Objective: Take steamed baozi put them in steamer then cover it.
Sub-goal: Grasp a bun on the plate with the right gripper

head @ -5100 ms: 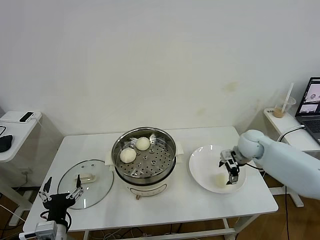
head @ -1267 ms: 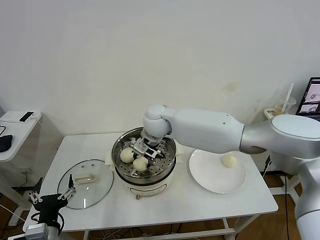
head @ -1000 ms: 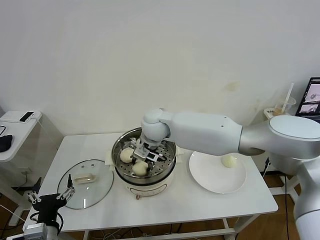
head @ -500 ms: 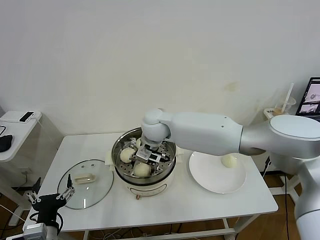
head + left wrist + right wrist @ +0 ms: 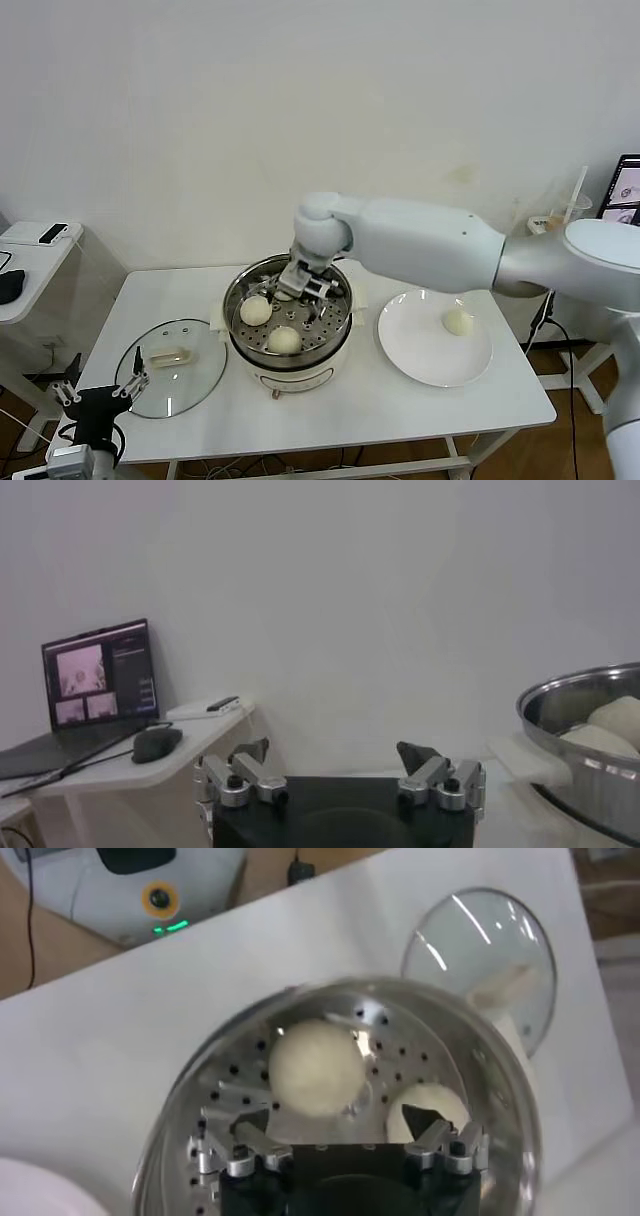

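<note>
Right hand (image 5: pixel 303 283) has risen, empty, above steamer (image 5: pixel 288 322).

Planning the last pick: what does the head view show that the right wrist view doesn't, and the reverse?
Head view only: the plate with the last bun on it, and the left hand parked low beside the lid.

Right wrist view only: a close look between the open fingers of the right hand down onto the perforated tray.

Both: the steamer, buns inside it, the lid lying beside it, and the right hand above the pot, holding nothing.
</note>
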`<state>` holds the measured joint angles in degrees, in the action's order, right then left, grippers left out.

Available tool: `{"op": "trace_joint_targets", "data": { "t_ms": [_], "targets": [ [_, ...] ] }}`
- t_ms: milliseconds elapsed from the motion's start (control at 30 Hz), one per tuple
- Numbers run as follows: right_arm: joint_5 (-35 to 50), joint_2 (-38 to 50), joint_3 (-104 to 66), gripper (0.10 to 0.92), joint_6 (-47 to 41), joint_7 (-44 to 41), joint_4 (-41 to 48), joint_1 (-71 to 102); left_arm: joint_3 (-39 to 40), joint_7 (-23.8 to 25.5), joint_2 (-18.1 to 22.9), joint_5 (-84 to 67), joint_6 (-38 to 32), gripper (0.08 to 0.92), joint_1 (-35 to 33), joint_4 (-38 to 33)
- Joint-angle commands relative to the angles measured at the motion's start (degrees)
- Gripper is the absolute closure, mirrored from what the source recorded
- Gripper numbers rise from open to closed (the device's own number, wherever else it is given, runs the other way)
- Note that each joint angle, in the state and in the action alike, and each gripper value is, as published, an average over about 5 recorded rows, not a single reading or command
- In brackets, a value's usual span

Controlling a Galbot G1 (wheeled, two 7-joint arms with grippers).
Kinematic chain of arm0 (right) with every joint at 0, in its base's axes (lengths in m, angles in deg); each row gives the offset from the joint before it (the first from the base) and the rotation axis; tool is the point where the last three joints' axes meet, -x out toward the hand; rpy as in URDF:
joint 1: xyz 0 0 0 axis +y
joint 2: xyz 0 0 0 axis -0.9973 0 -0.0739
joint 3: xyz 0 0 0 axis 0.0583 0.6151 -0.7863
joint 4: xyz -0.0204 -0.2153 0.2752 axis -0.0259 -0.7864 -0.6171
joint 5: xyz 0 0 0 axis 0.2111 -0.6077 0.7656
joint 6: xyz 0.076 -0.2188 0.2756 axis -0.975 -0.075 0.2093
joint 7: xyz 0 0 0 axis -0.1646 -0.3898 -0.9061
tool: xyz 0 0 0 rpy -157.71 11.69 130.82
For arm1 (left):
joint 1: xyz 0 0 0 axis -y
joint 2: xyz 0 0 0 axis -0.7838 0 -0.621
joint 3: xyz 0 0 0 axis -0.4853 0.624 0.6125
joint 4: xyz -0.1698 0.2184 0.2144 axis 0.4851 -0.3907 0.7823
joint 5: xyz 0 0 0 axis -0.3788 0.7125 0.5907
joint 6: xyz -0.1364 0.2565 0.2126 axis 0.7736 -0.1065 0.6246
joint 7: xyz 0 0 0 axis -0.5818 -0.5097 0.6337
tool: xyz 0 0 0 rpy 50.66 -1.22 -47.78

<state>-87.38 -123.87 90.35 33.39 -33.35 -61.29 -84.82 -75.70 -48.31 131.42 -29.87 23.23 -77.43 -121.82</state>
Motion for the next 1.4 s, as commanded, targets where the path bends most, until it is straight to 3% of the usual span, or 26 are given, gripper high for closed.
{"op": "trace_joint_targets", "data": {
  "t_ms": [33,267,467,733,967,1400],
  "targets": [
    [1.6,5.7,-4.7,0.203,-10.5,-0.9,0.3,-1.6,0.0,0.0,-0.2,0.0,-0.1,0.177,-0.2,0.1],
    [-0.8,19.8,-8.2,0.203,-17.4,-1.6,-2.0,-0.1,0.2,0.3,-0.7,-0.1,0.0,0.177,-0.3,-0.6],
    [-3.8,31.2,-14.8,0.203,-16.4,-3.0,-3.1,7.1,1.3,0.5,-1.0,0.0,-0.1,0.177,-0.4,-0.6],
    [-11.2,39.6,-26.0,0.203,-13.2,-4.4,-0.8,22.9,1.8,0.5,-1.7,0.0,-0.1,0.177,-0.5,-0.5],
    [-16.7,38.8,-33.6,0.203,-11.3,-3.3,3.8,34.4,2.1,0.5,-2.0,0.4,-0.2,0.177,-1.0,-0.1],
    [-25.0,25.8,-39.0,0.203,-8.6,0.1,19.3,37.9,1.6,0.6,-1.6,0.4,0.2,0.177,-0.5,0.1]
  ]
}}
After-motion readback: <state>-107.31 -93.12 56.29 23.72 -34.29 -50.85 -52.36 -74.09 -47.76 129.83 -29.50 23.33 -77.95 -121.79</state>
